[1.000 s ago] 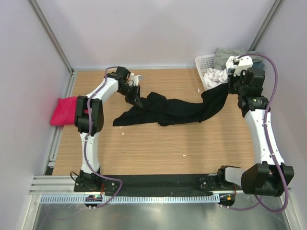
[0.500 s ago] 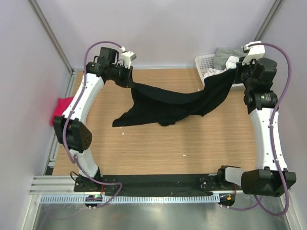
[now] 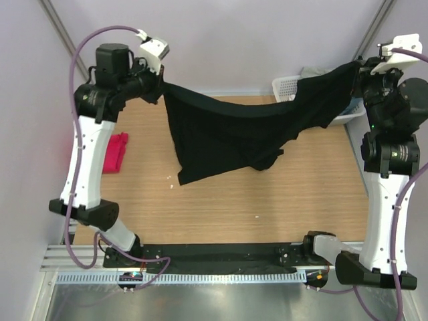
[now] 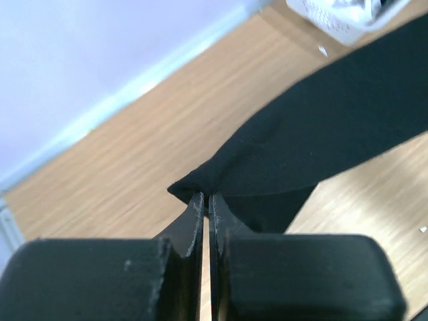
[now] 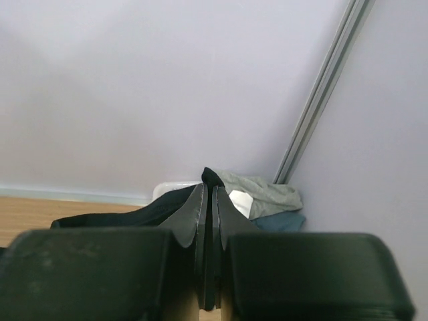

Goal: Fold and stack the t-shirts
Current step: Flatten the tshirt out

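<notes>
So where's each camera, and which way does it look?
Top external: above and behind the arms, looking down at the table; both arms show, holding up the black t-shirt.
Left wrist: on the left arm, looking past the left gripper towards the basket.
Right wrist: on the right arm, looking past the right gripper at the wall corner.
All three share the black t-shirt.

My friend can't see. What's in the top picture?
The robot's left tool and right tool stretch a black t-shirt between them over a wooden table, both shut on it. A pink t-shirt lies left, a white basket far right.
</notes>
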You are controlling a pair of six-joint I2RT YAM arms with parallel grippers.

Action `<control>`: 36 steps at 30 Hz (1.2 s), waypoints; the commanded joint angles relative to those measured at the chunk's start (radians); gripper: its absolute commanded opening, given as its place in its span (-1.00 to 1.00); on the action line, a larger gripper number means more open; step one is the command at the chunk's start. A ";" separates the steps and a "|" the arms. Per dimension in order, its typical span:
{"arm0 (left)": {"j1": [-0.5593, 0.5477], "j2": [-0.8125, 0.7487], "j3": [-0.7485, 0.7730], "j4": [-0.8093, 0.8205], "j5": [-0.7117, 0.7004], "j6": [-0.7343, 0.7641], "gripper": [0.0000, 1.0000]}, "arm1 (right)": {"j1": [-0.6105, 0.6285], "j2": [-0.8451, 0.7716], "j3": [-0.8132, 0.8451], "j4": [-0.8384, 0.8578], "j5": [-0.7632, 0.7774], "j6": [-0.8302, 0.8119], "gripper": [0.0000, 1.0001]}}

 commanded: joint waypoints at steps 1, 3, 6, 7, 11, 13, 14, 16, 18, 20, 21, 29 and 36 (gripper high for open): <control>0.002 -0.120 0.048 -0.008 -0.074 0.031 -1.00 | -0.005 -0.047 0.037 0.061 -0.023 0.022 -0.97; 0.002 -0.156 0.040 -0.006 -0.083 0.034 -1.00 | -0.005 -0.079 0.040 0.061 -0.032 0.027 -0.97; 0.000 -0.229 0.002 -0.005 -0.077 0.060 -1.00 | -0.005 -0.115 0.064 0.044 -0.049 0.039 -0.98; 0.002 -0.246 0.000 -0.006 -0.074 0.066 -1.00 | -0.005 -0.122 0.073 0.038 -0.051 0.042 -0.97; 0.002 -0.349 0.005 0.039 -0.052 0.081 -1.00 | -0.005 -0.162 0.135 0.010 -0.065 0.044 -0.98; 0.003 -0.371 0.031 0.055 -0.049 0.084 -1.00 | -0.005 -0.184 0.159 0.001 -0.072 0.045 -0.98; 0.003 -0.381 0.043 0.056 -0.048 0.091 -1.00 | -0.005 -0.185 0.196 -0.011 -0.071 0.047 -0.97; 0.002 -0.392 0.070 0.058 -0.054 0.097 -1.00 | -0.005 -0.178 0.240 -0.027 -0.072 0.053 -0.98; 0.008 -0.401 0.097 0.063 -0.052 0.097 -1.00 | -0.007 -0.156 0.312 -0.047 -0.075 0.067 -0.97; 0.011 -0.406 0.110 0.070 -0.052 0.094 -1.00 | -0.005 -0.139 0.390 -0.066 -0.082 0.081 -0.98; 0.014 -0.406 0.124 0.072 -0.052 0.094 -1.00 | -0.005 -0.116 0.417 -0.073 -0.083 0.085 -0.98; 0.028 -0.408 0.089 0.076 -0.089 0.092 -1.00 | -0.005 -0.050 0.494 -0.080 -0.098 0.094 -0.98; 0.026 -0.426 -0.301 0.087 -0.077 0.104 -1.00 | -0.005 -0.069 0.138 0.024 -0.146 0.076 -0.98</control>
